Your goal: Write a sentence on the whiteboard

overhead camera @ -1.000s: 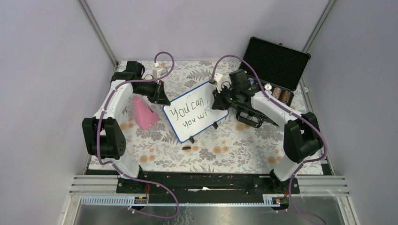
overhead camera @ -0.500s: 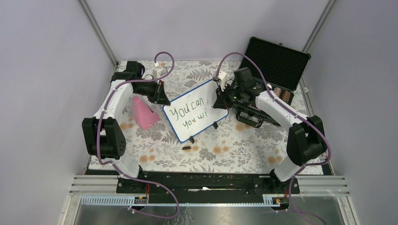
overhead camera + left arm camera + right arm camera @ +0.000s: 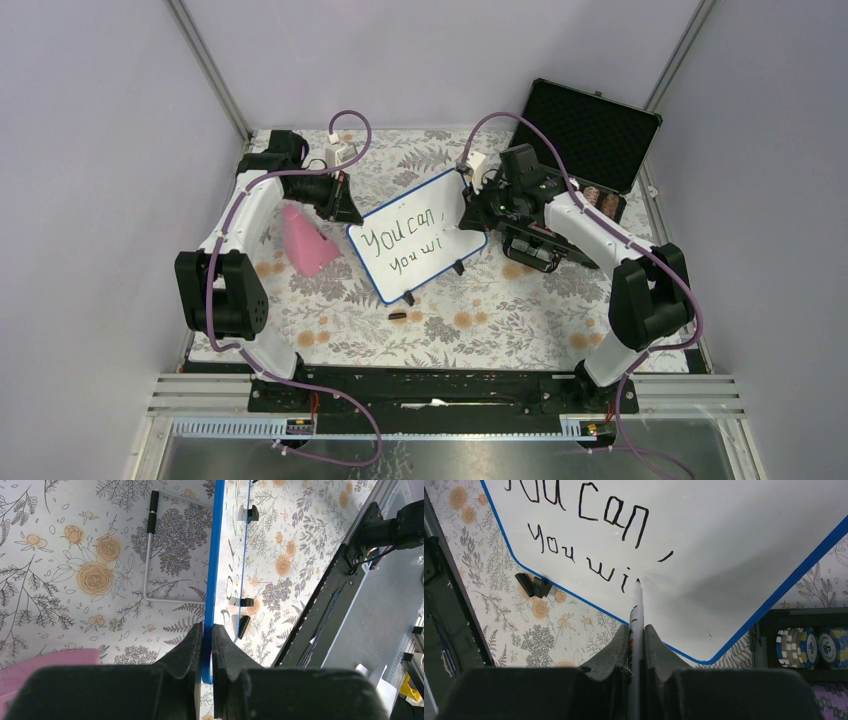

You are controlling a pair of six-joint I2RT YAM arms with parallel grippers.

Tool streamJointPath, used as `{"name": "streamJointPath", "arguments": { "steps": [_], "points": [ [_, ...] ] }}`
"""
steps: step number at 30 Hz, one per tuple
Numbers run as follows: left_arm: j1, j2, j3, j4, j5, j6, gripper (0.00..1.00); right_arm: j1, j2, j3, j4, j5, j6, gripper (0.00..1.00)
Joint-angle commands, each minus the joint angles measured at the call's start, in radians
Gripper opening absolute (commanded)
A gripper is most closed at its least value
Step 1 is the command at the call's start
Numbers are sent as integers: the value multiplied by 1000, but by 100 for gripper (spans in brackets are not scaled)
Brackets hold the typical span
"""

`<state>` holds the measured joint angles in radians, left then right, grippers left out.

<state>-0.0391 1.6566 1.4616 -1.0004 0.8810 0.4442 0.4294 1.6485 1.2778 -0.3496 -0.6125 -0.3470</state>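
Right wrist: your right gripper (image 3: pixel 637 630) clamps the slim white marker pen (image 3: pixel 636 605), tip beside "wi" on the blue-framed rectangular whiteboard (image 3: pixel 734 540), so the dark handwritten sentence (image 3: pixel 594 520) likely needs "ll" next.

The whiteboard (image 3: pixel 425 215) stands tilted on the tabletop (image 3: pixel 520 310), its edge pinched between the left fingers (image 3: pixel 189 650); a wedge-shaped block (image 3: pixel 305 240) lies just left of them; the marker (image 3: pixel 636 612) sits between the right fingers (image 3: pixel 616 650), tip ahead beside the sentence (image 3: pixel 584 535); the open case (image 3: pixel 590 130) lies right of those fingers, chips (image 3: pixel 804 647) inside.
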Motion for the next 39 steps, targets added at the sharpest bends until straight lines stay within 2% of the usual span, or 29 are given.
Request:
{"name": "streamJointPath", "arguments": {
  "steps": [1, 24, 39],
  "points": [
    [-11, -17, 9, 32, -58, 13, 0, -3, 8, 18, 18, 8, -10, 0],
    [-12, -21, 2, 34, -59, 17, 0, -2, 38, 47, 45, 5, 14, 0],
    [-11, -12, 3, 34, -62, 17, 0, -2, 54, 11, 46, 11, 2, 0]
  ]
}}
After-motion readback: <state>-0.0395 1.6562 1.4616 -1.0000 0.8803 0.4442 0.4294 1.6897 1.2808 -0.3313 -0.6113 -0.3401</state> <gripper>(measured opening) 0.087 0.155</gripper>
